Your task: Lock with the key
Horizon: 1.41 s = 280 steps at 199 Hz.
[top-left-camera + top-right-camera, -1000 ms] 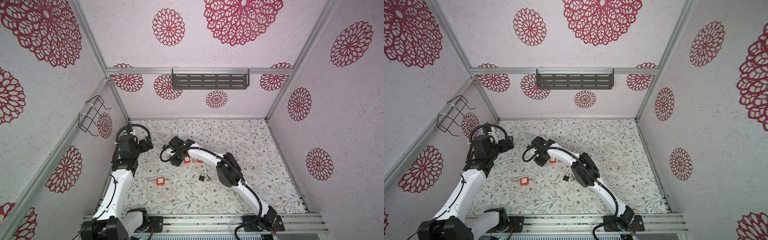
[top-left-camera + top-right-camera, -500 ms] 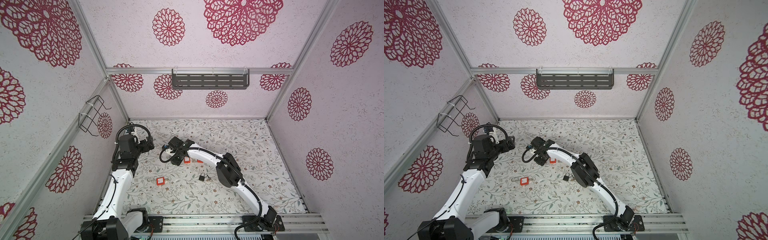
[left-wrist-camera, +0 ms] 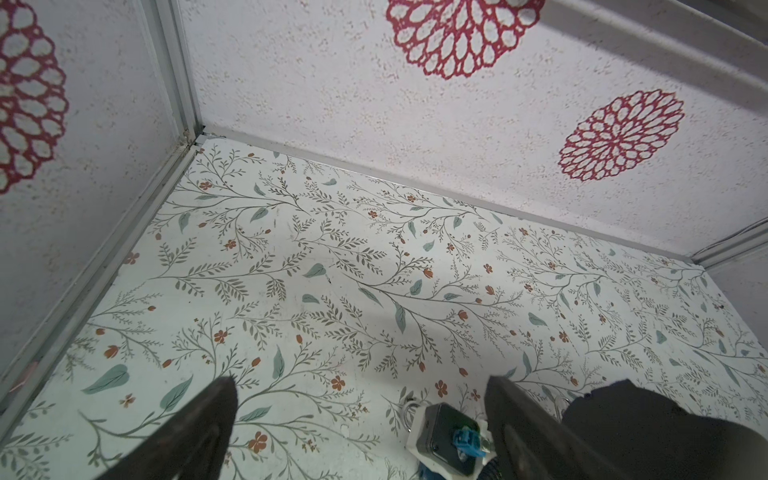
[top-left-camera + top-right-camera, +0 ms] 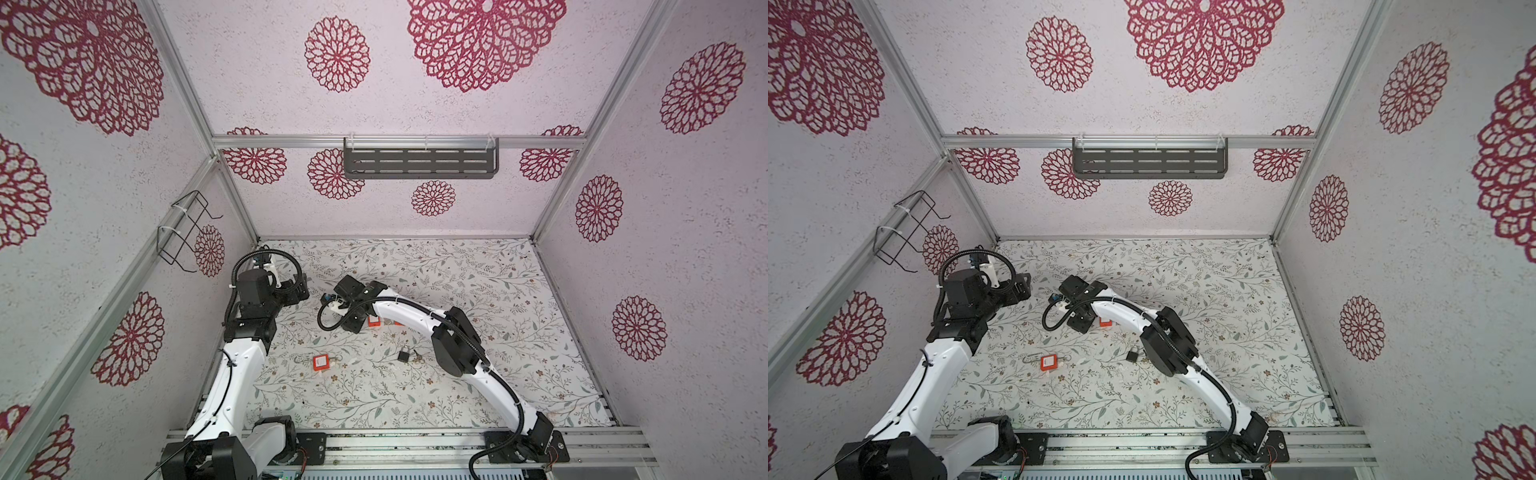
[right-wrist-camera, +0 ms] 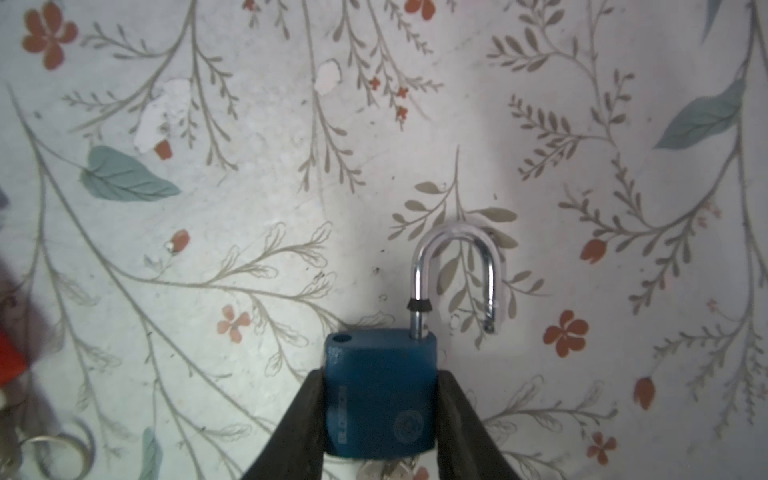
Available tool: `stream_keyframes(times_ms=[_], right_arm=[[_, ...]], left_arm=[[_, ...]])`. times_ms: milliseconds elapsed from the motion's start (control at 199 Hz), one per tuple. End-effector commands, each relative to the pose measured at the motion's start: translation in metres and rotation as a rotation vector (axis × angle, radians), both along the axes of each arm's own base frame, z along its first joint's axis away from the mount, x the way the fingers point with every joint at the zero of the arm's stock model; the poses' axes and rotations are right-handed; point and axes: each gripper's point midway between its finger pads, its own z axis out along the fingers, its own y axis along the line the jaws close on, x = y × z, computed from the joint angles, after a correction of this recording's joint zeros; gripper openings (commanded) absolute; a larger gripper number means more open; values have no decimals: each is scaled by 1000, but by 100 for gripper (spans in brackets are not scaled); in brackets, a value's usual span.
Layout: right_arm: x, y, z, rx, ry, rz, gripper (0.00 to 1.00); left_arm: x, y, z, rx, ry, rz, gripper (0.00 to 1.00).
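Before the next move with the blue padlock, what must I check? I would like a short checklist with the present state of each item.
1. Grip of the right gripper on the blue padlock, on both sides of its body: ok.
2. The shackle closed: not ok; its free end hangs beside the body, away from its hole.
3. The key seated in the padlock: cannot tell; only a bit of silver metal shows under the body.
4. The left gripper open and empty: ok.
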Motion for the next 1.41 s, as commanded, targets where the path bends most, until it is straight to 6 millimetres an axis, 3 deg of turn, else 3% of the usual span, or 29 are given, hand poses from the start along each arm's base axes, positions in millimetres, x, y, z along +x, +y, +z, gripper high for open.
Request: stream_keyframes(times_ms=[0,191,251,362,443,583,654,920,1242,1403], right_arm=[[-9,-4,114,158,-69,107,23],[-14,-61,168,252,18,137,23],[-13,-83,174,255,35,127,23],[-13,-117,179,249,60,116,22],[-17,-132,186,259,78,119,22],[-31,-152,201,296,87,150,22],[-37,-161,205,302,84,156,22],[-59,-178,213,330,110,159,19],[-69,-177,222,373,137,152,19],[-74,-175,223,382,140,165,18]], left_arm=[[6,-7,28,64,-97,-75,100],[15,-33,35,162,-176,-235,93],[18,-44,37,188,-203,-291,92],[16,-81,36,274,-270,-490,79],[13,-106,34,328,-314,-610,75],[-8,-154,33,426,-481,-887,57],[-17,-171,30,476,-553,-981,54],[-34,-221,7,629,-621,-1246,55],[-53,-254,-1,724,-684,-1367,53],[-56,-260,-2,763,-701,-1357,48]])
